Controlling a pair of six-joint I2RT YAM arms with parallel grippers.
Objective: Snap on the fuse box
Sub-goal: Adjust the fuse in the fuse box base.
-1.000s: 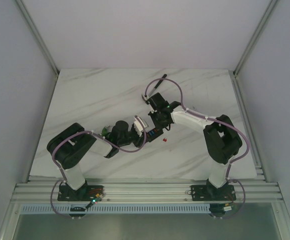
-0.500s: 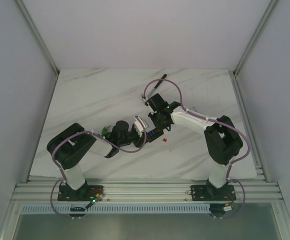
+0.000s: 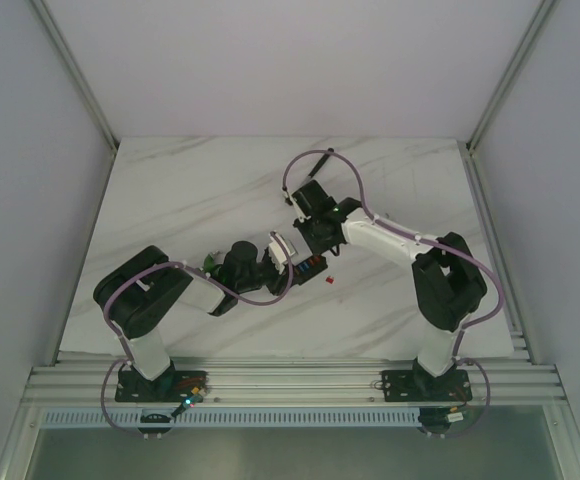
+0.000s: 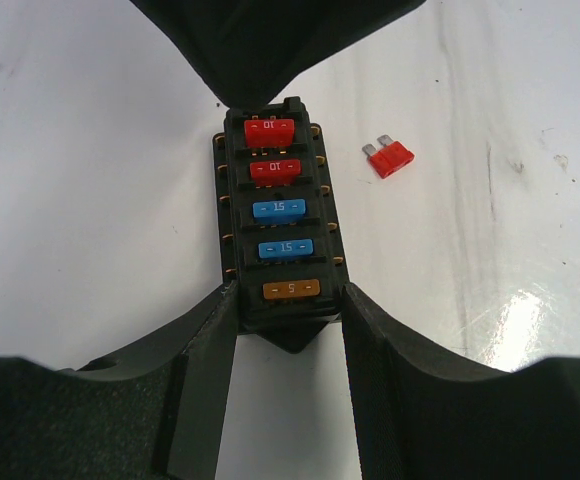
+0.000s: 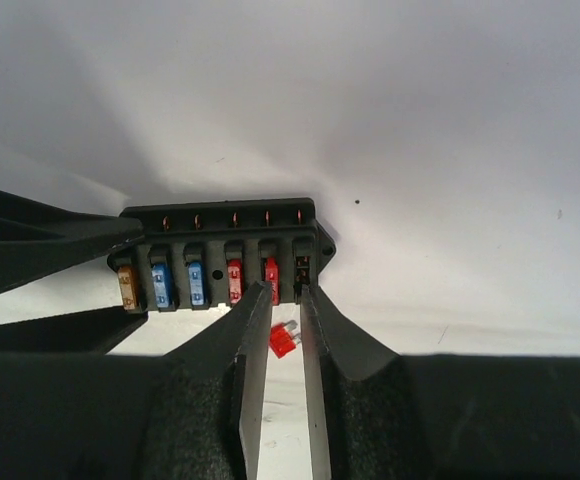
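The fuse box [image 4: 280, 220] is a small black block lying on the white table, with two red, two blue and one orange fuse in a row. My left gripper [image 4: 290, 310] is shut on its near end, one finger on each side. In the right wrist view the fuse box [image 5: 220, 255] has one bare slot at its right end. My right gripper [image 5: 283, 292] hangs just over that end, jaws a narrow gap apart and holding nothing. In the top view the fuse box [image 3: 310, 264] lies between the left gripper [image 3: 292, 262] and the right gripper [image 3: 313, 243].
A loose red fuse [image 4: 390, 158] lies on the table just below the box in the right wrist view [image 5: 283, 340] and the top view [image 3: 327, 281]. A small green part [image 3: 210, 262] sits by the left wrist. A dark slender tool [image 3: 315, 165] lies at the back.
My right gripper has drawn back a little toward the far side of the table, off the fuse box. The left gripper and the box have not moved.
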